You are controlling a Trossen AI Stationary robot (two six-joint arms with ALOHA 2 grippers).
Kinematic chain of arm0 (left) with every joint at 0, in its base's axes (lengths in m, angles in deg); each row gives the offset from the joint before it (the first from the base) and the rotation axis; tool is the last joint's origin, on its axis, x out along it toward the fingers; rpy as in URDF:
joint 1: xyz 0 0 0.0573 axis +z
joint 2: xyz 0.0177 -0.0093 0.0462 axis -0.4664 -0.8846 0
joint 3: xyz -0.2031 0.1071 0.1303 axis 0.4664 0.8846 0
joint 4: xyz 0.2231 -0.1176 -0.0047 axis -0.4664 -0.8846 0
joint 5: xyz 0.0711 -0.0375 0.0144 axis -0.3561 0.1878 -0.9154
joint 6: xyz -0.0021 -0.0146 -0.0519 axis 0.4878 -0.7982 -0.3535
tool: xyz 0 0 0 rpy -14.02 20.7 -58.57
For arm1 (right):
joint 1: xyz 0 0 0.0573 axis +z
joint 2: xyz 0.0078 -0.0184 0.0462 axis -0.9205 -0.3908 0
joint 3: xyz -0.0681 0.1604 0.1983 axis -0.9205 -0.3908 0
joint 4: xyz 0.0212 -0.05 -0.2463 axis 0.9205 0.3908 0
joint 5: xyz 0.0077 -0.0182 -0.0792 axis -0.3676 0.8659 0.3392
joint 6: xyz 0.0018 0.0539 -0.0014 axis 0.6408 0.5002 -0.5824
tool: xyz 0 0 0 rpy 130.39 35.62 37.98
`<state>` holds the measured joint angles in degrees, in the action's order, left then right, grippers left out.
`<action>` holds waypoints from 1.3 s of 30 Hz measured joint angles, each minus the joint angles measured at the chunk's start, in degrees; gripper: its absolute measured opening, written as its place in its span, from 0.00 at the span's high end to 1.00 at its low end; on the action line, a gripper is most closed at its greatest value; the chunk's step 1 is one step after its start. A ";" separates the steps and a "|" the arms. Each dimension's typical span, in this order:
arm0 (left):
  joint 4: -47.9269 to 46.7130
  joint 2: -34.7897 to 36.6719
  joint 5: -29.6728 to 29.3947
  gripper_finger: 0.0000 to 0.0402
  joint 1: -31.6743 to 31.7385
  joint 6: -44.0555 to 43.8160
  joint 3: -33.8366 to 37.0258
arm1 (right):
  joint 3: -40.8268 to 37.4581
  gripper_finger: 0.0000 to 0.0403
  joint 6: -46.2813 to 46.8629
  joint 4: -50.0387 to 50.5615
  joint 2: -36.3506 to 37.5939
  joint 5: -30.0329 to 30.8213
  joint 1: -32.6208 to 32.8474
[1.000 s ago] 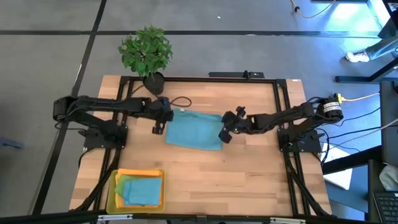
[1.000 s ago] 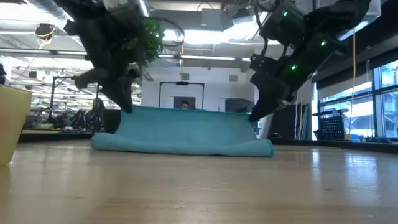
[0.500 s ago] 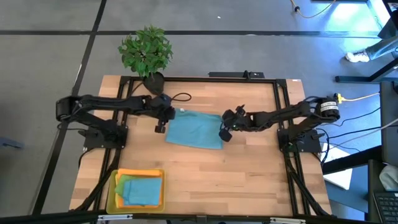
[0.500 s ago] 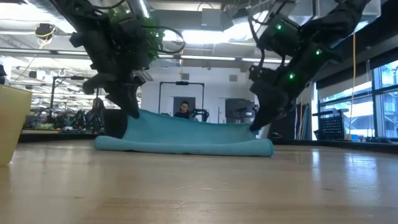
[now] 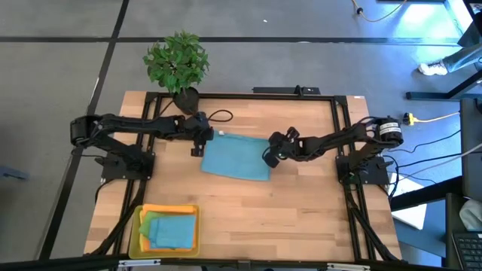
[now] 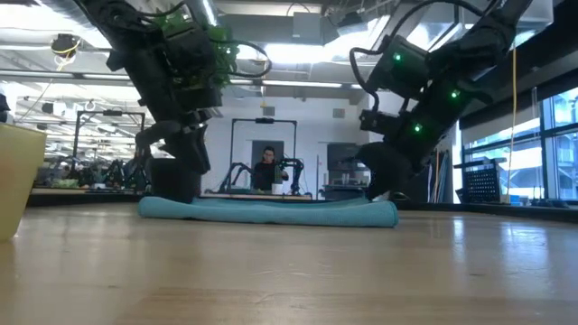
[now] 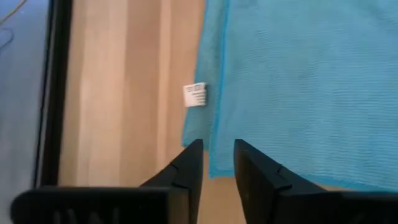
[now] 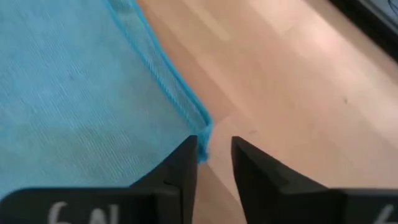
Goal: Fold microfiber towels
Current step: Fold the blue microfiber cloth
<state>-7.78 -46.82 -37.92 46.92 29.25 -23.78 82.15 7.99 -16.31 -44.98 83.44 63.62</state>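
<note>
A teal-blue microfiber towel point(image 5: 235, 156) lies folded and flat on the table's middle point(image 6: 271, 209). My left gripper point(image 5: 197, 144) is low at the towel's far left corner. In the left wrist view point(image 7: 217, 171) its fingers stand a little apart, with the flat corner point(image 7: 210, 168) between them. My right gripper point(image 5: 269, 156) is low at a corner on the towel's right side. In the right wrist view point(image 8: 214, 155) its fingers also stand a little apart, around the corner point(image 8: 204, 140). A white tag point(image 7: 194, 94) sticks out of the towel's far edge.
A yellow tray point(image 5: 139, 226) at the near left holds folded towels, a teal-blue one point(image 5: 169, 229) on top. A potted plant point(image 5: 177, 64) stands at the far left edge. A black cable point(image 5: 218, 118) lies behind my left gripper. Bare wood lies near and right of the towel.
Both grippers have gone down and a little toward the table's far edge. The towel's upper layer, which stood up between them like a wall, has come down onto the lower layer. The towel now lies flat, and its near folded edge has stayed in place.
</note>
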 joint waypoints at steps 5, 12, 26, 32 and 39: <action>-0.75 0.00 -2.31 0.75 -0.16 -0.39 -1.87 | 1.05 0.68 -1.64 0.07 1.37 0.34 0.00; -0.26 -0.16 10.33 0.75 -3.12 -6.13 -3.74 | 1.66 0.67 -7.44 -7.75 0.72 -8.66 0.22; -4.81 -0.50 10.15 0.75 -11.78 -12.02 -3.70 | 1.56 0.97 -10.26 -7.95 -4.67 -13.80 -3.40; -4.33 -0.52 10.11 0.76 -11.65 -12.00 -2.93 | 1.56 0.91 -10.35 -7.11 -4.67 -13.78 -3.93; -2.61 -0.52 10.08 0.78 -11.65 -12.02 -0.17 | 1.56 0.94 -10.36 -6.88 -4.67 -13.46 -3.93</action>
<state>-10.39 -47.34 -27.84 35.27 17.23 -23.95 83.71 -2.37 -23.19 -49.65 69.98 59.69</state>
